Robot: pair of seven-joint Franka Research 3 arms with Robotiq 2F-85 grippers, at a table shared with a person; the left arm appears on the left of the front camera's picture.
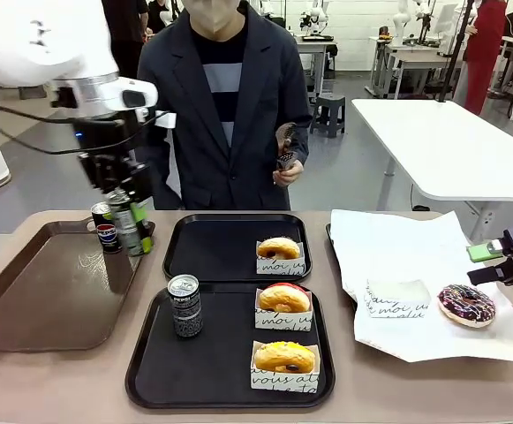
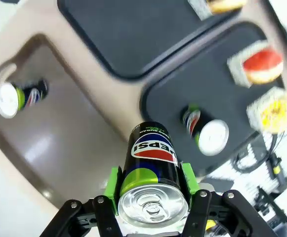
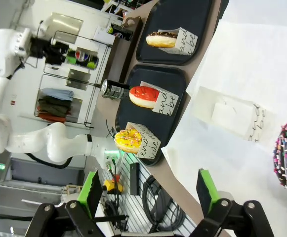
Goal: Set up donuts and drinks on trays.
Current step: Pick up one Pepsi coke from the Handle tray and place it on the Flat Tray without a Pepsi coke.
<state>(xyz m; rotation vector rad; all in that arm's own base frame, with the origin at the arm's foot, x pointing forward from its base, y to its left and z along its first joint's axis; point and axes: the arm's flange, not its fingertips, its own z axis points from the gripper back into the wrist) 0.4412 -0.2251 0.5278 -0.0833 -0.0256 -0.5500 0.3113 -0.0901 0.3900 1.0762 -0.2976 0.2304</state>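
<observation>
The left tool (image 2: pixel 151 183) is gripping a Pepsi can (image 2: pixel 153 148) over the brown tray's (image 1: pixel 44 300) far corner, just beside a second can (image 1: pixel 106 231), while the right tool (image 3: pixel 150 190) is hanging open and empty above the white paper (image 3: pixel 262 64) near the sprinkle donut (image 1: pixel 466 305), and a third can (image 1: pixel 184 305) is standing with two donuts (image 1: pixel 283 299) on the near black tray (image 1: pixel 150 362).

**Camera Layout**

The front camera faced across the bench (image 1: pixel 62 380). The left wrist camera looked down, close behind the left gripper (image 2: pixel 151 183) and its Pepsi can (image 2: pixel 153 153). The right wrist camera sat low, rolled sideways. All shared the black trays (image 1: pixel 212 252).
</observation>
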